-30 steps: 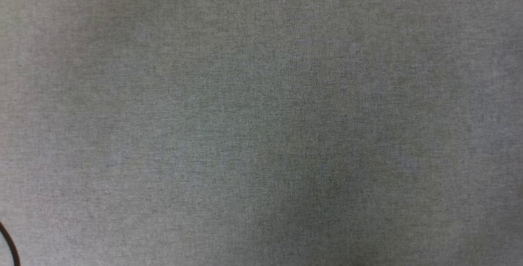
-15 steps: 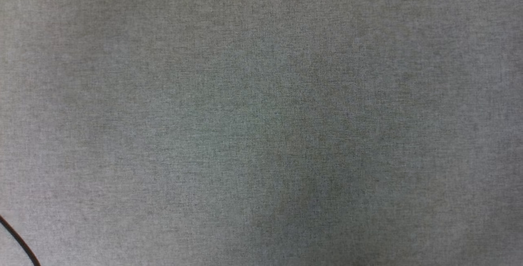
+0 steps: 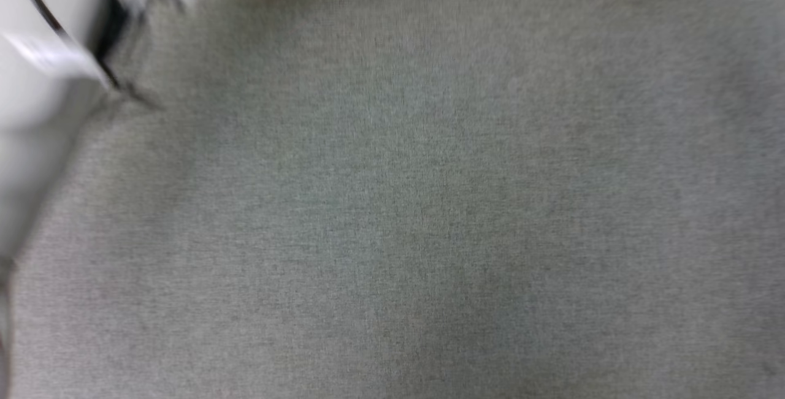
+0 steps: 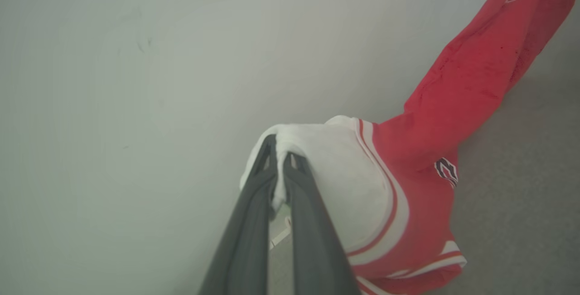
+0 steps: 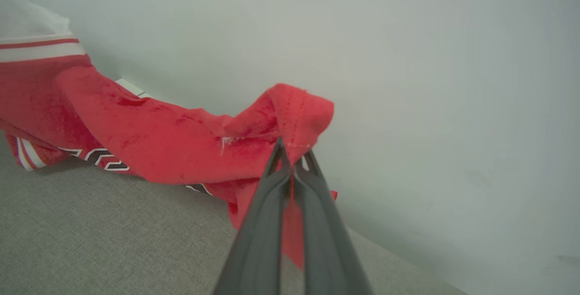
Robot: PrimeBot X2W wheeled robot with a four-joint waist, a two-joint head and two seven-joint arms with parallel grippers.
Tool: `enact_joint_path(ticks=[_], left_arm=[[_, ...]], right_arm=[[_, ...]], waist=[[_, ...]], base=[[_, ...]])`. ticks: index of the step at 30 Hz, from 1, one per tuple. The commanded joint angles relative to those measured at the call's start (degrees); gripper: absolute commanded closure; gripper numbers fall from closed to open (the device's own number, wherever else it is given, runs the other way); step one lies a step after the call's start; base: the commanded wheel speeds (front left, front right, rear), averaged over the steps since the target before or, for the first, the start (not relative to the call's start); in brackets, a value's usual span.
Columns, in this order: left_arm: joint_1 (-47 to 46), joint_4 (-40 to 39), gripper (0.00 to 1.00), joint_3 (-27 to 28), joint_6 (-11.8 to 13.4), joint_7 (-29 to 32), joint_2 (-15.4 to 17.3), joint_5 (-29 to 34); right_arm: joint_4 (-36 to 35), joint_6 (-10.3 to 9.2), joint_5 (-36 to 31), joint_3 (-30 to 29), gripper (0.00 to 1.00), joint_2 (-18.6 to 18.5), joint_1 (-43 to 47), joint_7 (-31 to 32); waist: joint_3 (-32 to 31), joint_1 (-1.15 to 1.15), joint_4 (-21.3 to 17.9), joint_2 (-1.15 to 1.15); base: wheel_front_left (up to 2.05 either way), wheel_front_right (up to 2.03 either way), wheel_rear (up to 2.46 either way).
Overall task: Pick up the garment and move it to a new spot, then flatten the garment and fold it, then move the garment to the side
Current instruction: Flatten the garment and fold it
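**benchrat:** So, where would folks say the robot is with this jersey [image 4: 453, 104]?

**foldfan:** Early days, I reckon. The pick-up looks done. The left gripper [image 4: 280, 150] has its jaws clamped on the white sleeve [image 4: 344, 181], and the right gripper [image 5: 293, 147] has its jaws pinched together on a red hem corner [image 5: 299, 104]. The jersey hangs strung between the two, bunched up like a rope. Its lower part, with a bit of the black lettering [image 5: 104, 161], sags down toward the grey fabric worktop [image 5: 113, 231]. Can't tell if it actually touches.

**benchrat:** And what's left?

**foldfan:** Pretty much everything, by my guess: setting it down at the new spot, flattening, folding, then shifting it aside. It's nowhere near flat right now.

**benchrat:** Anything in the way?

**foldfan:** The pale wall [image 4: 136, 82] sits close behind the jersey in both wrist views, so that could crowd a spread-out. The head view is blurry. It shows a strip of red with striped trim at the top edge and a pale forearm [image 3: 37, 80] with a dark cable at upper left. Plain grey cloth runs below them, which looks like decent room for laying the jersey out.
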Motion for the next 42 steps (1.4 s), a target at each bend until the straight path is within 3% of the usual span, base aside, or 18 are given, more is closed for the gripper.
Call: enact_joint_path(ticks=[1, 5, 16, 25, 33, 39, 42], left_arm=[[4.8, -2.5, 1.0, 0.0, 1.6, -0.3, 0.5, -0.7], [16.4, -9.1, 1.0, -0.2, 5.3, -0.4, 2.3, -2.7], [45.3, -28.2, 1.0, -2.8, 17.1, 0.6, 11.2, -7.6], [64.3, -38.2, 1.0, -6.2, 25.1, 0.9, 13.3, -12.5], [76.6, -42.0, 1.0, -8.3, 28.9, 0.2, 13.0, -16.1], [81.9, -42.6, 1.0, -10.3, 29.1, 0.3, 13.0, -17.9], [82.9, -42.6, 1.0, -11.5, 27.9, 1.4, 13.1, -18.6]], right_arm=[[-0.8, -0.04, 1.3, 0.6, 1.0, -0.5, 3.5, -1.1], [-2.6, -0.04, 3.8, 2.6, 1.0, -1.8, 12.1, -2.8], [-9.8, -0.04, 8.4, 5.6, 1.0, -8.2, 33.8, -6.2], [-17.3, -0.04, 10.8, 2.1, 1.0, -13.5, 53.2, -6.0], [-22.2, -0.04, 9.1, -3.7, 1.0, -16.1, 69.3, -4.3], [-25.2, -0.04, 8.3, -10.3, 1.0, -16.6, 78.9, -1.5], [-27.0, -0.04, 7.7, -13.2, 1.0, -16.7, 82.5, 1.2]], waist=[[-2.9, 0.0, -0.1, 0.0], [-7.3, 0.0, -0.1, 0.0], [-18.0, 0.0, -0.8, 0.0], [-25.0, 0.0, -0.7, 0.0], [-29.2, 0.0, -1.4, 0.0], [-30.9, 0.0, -1.2, 0.0], [-31.0, 0.0, -0.9, 0.0]], base=[[0.0, 0.0, 0.0], [0.0, 0.0, 0.0], [0.0, 0.0, 0.0], [0.0, 0.0, 0.0], [0.0, 0.0, 0.0], [0.0, 0.0, 0.0], [0.0, 0.0, 0.0]])
